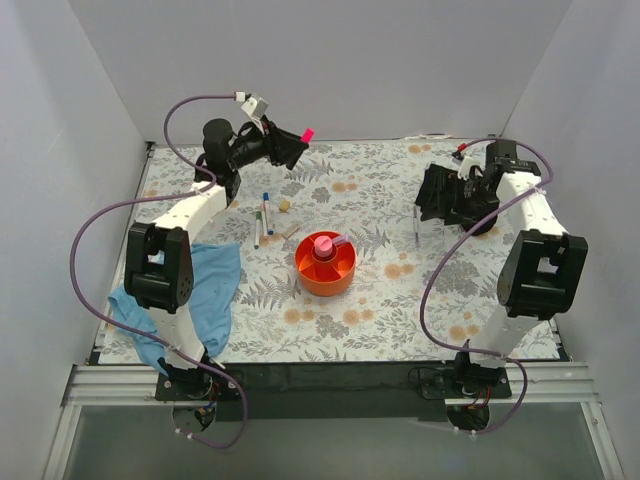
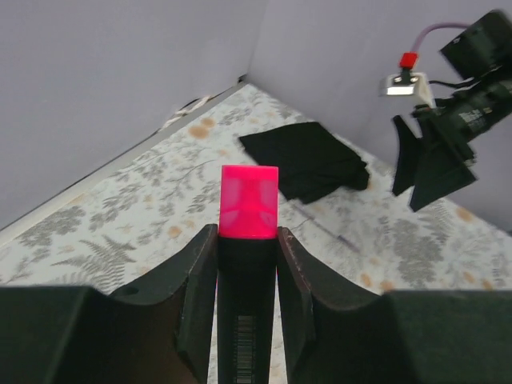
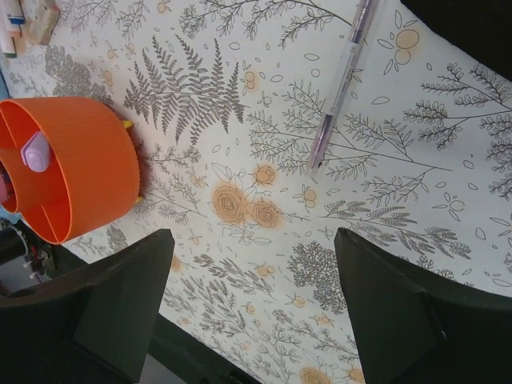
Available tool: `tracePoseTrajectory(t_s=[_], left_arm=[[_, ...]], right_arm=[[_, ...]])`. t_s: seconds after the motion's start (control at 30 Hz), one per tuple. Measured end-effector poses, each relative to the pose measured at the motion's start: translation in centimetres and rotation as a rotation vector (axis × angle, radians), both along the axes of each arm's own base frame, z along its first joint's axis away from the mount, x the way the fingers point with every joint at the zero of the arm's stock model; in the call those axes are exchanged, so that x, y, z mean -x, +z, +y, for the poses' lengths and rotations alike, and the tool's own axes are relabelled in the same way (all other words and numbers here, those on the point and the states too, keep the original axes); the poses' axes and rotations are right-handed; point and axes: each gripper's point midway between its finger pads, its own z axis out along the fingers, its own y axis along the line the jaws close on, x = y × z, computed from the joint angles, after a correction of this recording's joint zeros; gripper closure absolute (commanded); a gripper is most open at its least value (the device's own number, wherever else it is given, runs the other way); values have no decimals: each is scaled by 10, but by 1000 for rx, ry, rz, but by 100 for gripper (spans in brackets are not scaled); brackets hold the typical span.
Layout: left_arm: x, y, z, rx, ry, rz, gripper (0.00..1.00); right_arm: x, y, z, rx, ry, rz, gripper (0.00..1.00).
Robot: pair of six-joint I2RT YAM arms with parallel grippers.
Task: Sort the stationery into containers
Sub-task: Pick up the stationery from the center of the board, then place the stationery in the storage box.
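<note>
The worktop (image 1: 400, 320) carried the organizer (image 1: 325, 275) near its middle, a little toward the near edge, with a pink piece (image 1: 325, 245) standing in its central cup. The left pincer (image 1: 290, 147) hung above the far edge, left of middle, clamped tight on the highlighter (image 2: 250, 204), with the black body between the fingers and the pink cap jutting past the tips. The highlighter's long axis ran along the fingers and pointed toward the far-right corner, away from the organizer. From that pincer the organizer lay toward the near edge and slightly right. I judged that the coming move turned on this, since the arm would have to swing round and tip the highlighter end-down over a compartment. The right pincer (image 3: 252, 240) stood wide open and empty near the right edge. A pen (image 3: 340, 88) lay flat just ahead of it, its long axis running away from the pincer, crosswise to the line on which the fingers close. More pens (image 1: 262, 215) and a tan block (image 1: 284, 206) lay left of the organizer, nearer the left arm
</note>
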Motion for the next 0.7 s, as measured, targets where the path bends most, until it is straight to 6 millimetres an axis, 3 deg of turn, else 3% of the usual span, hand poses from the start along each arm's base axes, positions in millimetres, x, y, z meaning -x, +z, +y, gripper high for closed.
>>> tracePoseTrajectory(t_s=[0.17, 0.47, 0.7], left_arm=[[38, 11, -13, 121, -92, 5, 100], [83, -25, -20, 185, -224, 79, 100], [115, -48, -21, 205, -297, 126, 100]], right_arm=[[12, 16, 2, 27, 19, -58, 9], [21, 26, 7, 60, 64, -110, 8], [28, 20, 5, 127, 99, -112, 7]])
